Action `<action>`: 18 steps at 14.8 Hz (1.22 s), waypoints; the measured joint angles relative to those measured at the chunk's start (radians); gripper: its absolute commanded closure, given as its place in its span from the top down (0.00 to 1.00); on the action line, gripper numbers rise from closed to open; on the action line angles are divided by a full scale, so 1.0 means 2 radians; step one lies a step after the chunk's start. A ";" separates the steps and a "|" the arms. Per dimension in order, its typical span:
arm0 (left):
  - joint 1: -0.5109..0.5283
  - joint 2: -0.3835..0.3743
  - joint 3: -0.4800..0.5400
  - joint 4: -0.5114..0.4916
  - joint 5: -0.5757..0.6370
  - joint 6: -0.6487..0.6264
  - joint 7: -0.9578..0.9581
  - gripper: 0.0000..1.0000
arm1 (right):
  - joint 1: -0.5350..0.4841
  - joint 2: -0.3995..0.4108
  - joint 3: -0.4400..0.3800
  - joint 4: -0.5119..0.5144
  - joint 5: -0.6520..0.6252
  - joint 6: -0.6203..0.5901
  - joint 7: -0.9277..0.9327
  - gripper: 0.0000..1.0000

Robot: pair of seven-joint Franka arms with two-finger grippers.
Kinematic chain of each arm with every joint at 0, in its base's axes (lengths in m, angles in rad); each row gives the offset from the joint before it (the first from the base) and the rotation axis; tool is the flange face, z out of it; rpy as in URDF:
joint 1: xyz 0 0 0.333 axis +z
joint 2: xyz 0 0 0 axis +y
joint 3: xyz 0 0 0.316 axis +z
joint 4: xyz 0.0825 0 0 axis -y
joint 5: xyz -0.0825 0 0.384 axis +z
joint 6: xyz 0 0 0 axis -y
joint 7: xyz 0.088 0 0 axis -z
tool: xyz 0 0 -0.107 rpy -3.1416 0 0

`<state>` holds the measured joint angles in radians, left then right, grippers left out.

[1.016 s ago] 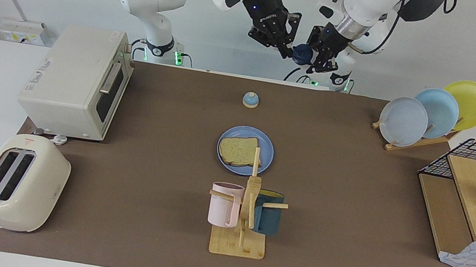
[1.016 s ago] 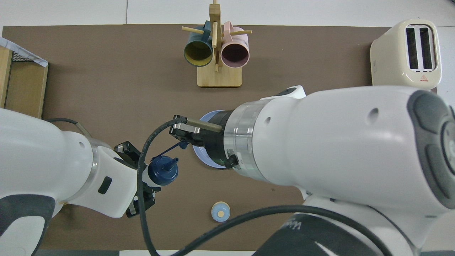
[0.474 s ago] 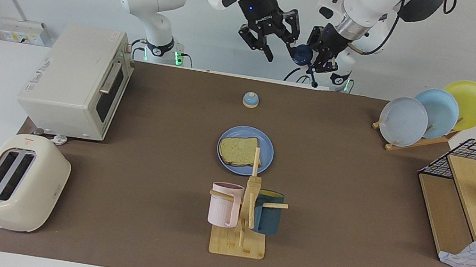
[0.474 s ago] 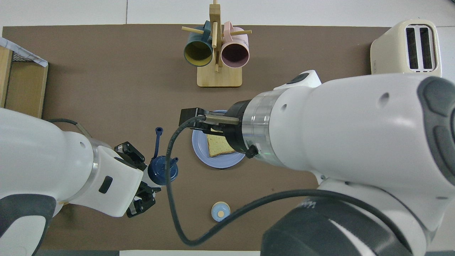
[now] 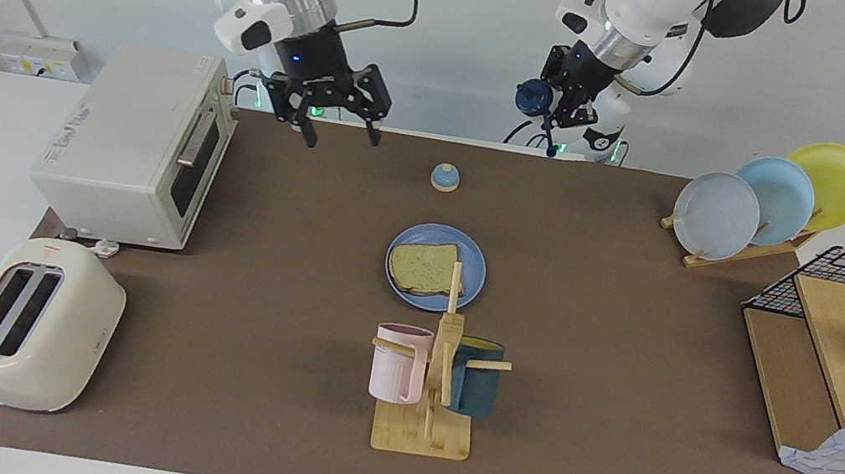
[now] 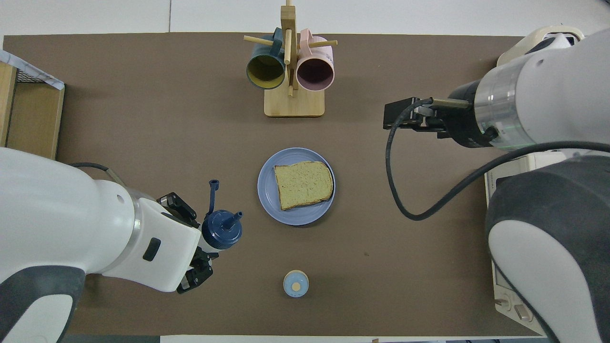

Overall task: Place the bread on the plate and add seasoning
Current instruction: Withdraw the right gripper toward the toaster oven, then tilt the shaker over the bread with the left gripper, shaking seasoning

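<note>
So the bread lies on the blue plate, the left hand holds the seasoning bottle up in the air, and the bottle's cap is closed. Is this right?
Not quite: the cap is open. In the overhead view its small plug hangs off on its strap and the spout stands bare. The rest holds: the bread lies on the blue plate, and the left hand holds the seasoning bottle up in the air.

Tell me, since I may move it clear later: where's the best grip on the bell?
Probably by the bell's low round sides, coming straight down from above. It sits upright and alone on the mat, nearer the robots than the plate, so open fingers can straddle the dome; its top knob looks too small.
</note>
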<state>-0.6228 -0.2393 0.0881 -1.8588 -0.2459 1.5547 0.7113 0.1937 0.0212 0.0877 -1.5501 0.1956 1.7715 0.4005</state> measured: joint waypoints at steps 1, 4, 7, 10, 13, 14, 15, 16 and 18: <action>0.000 0.000 -0.005 -0.001 0.008 0.000 -0.009 0.35 | -0.013 -0.001 0.000 0.000 -0.012 -0.019 -0.012 1.00; 0.000 0.006 -0.024 -0.002 0.035 0.000 -0.038 0.31 | -0.045 -0.004 -0.001 0.009 -0.078 -0.080 -0.072 1.00; -0.001 0.017 -0.041 -0.002 0.065 0.000 -0.059 0.31 | -0.062 -0.008 -0.001 0.016 -0.115 -0.116 -0.097 1.00; -0.001 0.026 -0.051 -0.002 0.095 0.000 -0.065 0.31 | -0.092 -0.008 0.000 0.024 -0.116 -0.150 -0.121 1.00; -0.001 0.041 -0.069 -0.001 0.133 0.000 -0.079 0.31 | -0.116 -0.003 -0.001 0.049 -0.116 -0.187 -0.139 1.00; -0.001 0.044 -0.076 0.001 0.147 0.000 -0.081 0.30 | -0.117 -0.001 -0.003 0.055 -0.116 -0.194 -0.141 1.00; -0.001 0.048 -0.081 0.003 0.159 0.000 -0.082 0.30 | -0.111 -0.001 -0.007 0.057 -0.116 -0.197 -0.142 1.00; -0.001 0.052 -0.087 0.006 0.170 0.000 -0.086 0.30 | -0.102 -0.002 -0.014 0.056 -0.116 -0.199 -0.143 1.00; -0.001 0.069 -0.102 0.021 0.201 -0.002 -0.102 0.30 | -0.096 -0.007 -0.021 0.047 -0.116 -0.201 -0.144 1.00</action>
<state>-0.6246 -0.1004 -0.1158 -1.8177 0.1560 1.5500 0.5079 0.0014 0.0065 0.0453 -1.4560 -0.0373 1.3698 0.1116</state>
